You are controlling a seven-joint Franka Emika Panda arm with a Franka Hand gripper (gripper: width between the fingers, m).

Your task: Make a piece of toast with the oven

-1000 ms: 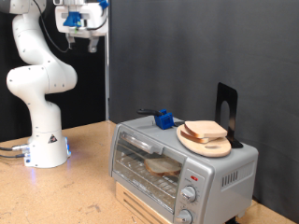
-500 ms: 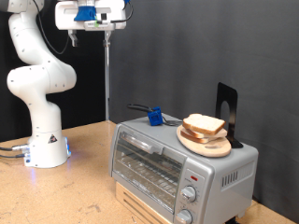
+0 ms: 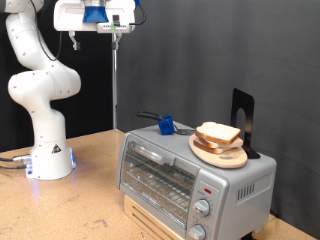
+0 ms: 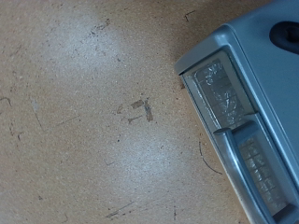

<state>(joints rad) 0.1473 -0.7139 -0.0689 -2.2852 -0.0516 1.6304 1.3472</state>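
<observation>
Stacked slices of bread lie on a round wooden plate (image 3: 222, 155) on top of the oven (image 3: 190, 178), a small silver toaster oven with two knobs at its lower right. The oven's glass door is closed, and only the wire rack shows behind it. My gripper (image 3: 97, 28) hangs high at the exterior view's top left, far above the table and well left of the oven, with nothing visible between its fingers. In the wrist view no fingers show, only the oven's corner (image 4: 245, 121) from above.
A blue-headed tool with a dark handle (image 3: 166, 126) lies on the oven top left of the plate. A black stand (image 3: 243, 118) rises behind the plate. The oven sits on a wooden crate on the wooden table (image 4: 84, 121). The arm's white base (image 3: 48, 150) stands at the left.
A slice seen inside the oven 1 s ago no longer shows there, and the bread on the plate looks thicker. The hand has shifted slightly right and up.
</observation>
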